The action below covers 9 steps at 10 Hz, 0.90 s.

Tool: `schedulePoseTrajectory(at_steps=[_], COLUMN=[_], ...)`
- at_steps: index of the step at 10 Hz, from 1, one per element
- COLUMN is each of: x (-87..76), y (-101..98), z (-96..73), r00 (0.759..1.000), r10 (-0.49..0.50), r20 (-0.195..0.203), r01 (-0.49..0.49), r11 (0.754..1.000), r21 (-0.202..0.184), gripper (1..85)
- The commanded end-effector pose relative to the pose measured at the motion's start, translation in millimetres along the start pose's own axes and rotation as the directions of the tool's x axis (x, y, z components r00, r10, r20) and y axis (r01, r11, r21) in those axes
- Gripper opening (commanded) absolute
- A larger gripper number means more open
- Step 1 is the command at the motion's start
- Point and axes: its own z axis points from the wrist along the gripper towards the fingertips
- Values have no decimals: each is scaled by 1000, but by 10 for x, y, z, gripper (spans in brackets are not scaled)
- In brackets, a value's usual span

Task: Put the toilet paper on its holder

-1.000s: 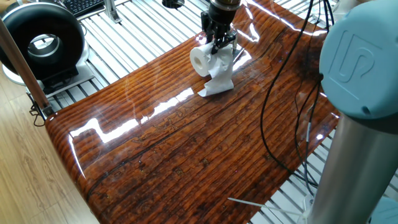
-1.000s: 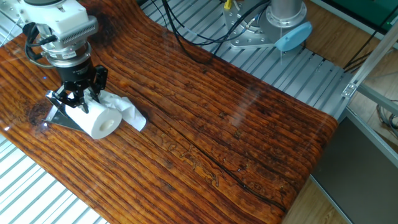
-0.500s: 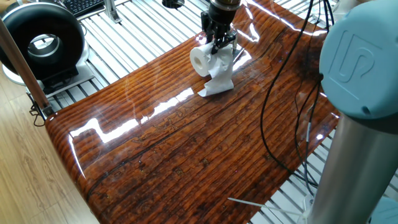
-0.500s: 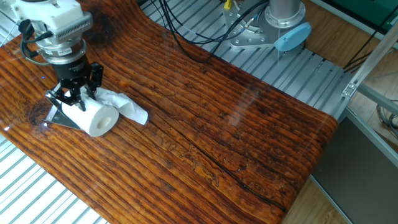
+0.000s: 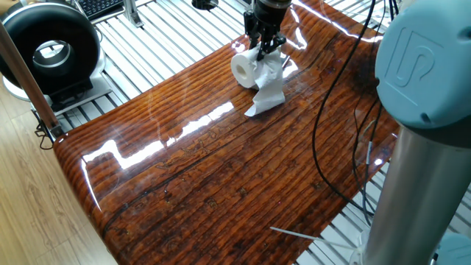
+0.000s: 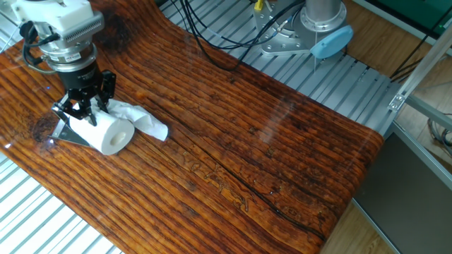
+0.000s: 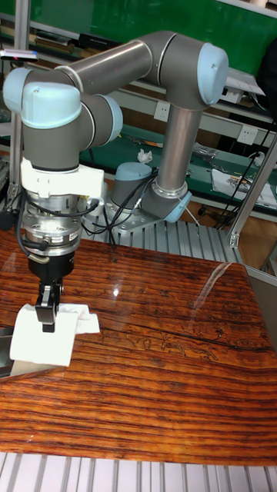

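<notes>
The toilet paper (image 6: 113, 135) is a white roll lying on its side near the wooden table's long edge, its hollow core facing outward. Its loose sheet (image 6: 143, 118) trails across the wood. My gripper (image 6: 85, 107) comes down from above and is shut on the roll's far end, with black fingers on either side of it. The holder (image 6: 65, 132) shows as a shiny flat plate directly under and behind the roll; its upright bars are hidden by the roll and the gripper. In the tall fixed view the toilet paper (image 5: 245, 68) hangs under the gripper (image 5: 265, 48).
A big black ring-shaped device (image 5: 48, 48) stands on the slatted metal bench beside the table. Black cables (image 5: 320, 147) cross the table's far side. The arm's base (image 6: 321, 28) is bolted to the bench, and its large column (image 5: 419, 147) fills one side.
The gripper has stayed nearly in place with the roll, the loose sheet lying about where it was. In the last half second the shift is only slight.
</notes>
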Motion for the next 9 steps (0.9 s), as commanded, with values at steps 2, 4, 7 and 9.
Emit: schedulePoseTrajectory(at_steps=[2,4,7,9], x=[44,86,123,137], y=[-27,-16,8,25], z=[-16,-14,-25,-26], r00=[999,997,995,995], r10=[-54,-74,-92,-100], r20=[-6,-19,-26,-30], r01=[54,74,92,100], r11=[998,997,995,995], r21=[18,23,28,27], gripper=[10,10,10,10])
